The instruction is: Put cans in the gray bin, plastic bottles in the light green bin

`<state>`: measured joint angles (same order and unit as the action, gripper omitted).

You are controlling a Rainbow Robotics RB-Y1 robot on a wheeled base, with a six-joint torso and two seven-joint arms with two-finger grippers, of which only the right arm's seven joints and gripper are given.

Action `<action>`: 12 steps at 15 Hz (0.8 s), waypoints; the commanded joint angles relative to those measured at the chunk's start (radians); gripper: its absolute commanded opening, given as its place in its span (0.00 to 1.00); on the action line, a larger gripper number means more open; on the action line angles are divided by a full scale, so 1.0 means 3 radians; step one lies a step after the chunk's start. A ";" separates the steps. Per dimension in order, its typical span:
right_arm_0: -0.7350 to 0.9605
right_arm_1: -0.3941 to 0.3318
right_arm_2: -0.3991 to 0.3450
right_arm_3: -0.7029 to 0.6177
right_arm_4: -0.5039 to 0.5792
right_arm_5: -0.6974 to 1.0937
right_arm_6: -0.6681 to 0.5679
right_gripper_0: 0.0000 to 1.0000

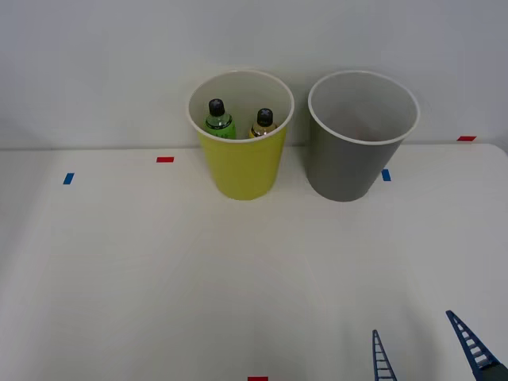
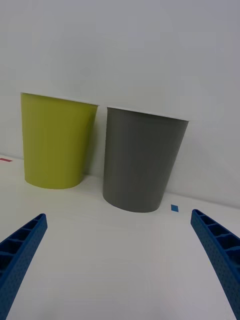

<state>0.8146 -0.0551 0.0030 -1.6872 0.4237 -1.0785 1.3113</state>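
Closest to you, your right gripper (image 1: pixel 429 349) sits low at the near right corner of the white table (image 1: pixel 143 270), and its two blue ribbed fingers (image 2: pixel 20 250) are spread wide apart with nothing between them. From the wrist cam you get the same story: one finger at each lower corner, bare tabletop in the gap.

There's a small red tape mark (image 1: pixel 257 379) right at the near edge of the table, roughly centre. Further out you've got more tape: a blue mark (image 1: pixel 68 178) and a red mark (image 1: pixel 165 159) off to the left, and a blue square (image 1: pixel 386 175) peeking out just beside the base of the gray bin, which the wrist cam also picks up (image 2: pixel 174 207).

At the far side of the table, against the white wall (image 1: pixel 95 63), the two bins stand upright side by side, close but with a thin gap between them. The light green bin (image 1: pixel 240 167) is on the left, the gray bin (image 1: pixel 357 159) on the right. Both plastic bottles are inside the light green bin, standing upright with black caps up: the green bottle (image 1: pixel 218 121) on the left, the yellowish-amber bottle (image 1: pixel 263 124) just beside it on the right. The gray bin shows only its white inside from above. One more red tape bit (image 1: pixel 466 138) sits at the far right edge.
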 commanded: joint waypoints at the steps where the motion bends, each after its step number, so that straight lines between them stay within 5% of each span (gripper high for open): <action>1: 0.0000 0.0000 0.0000 -0.0001 -0.0001 0.0000 0.0001 1.00; 12: 0.0000 0.0000 0.0000 -0.0001 -0.0001 0.0000 0.0001 1.00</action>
<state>0.8146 -0.0552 0.0030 -1.6873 0.4235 -1.0785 1.3115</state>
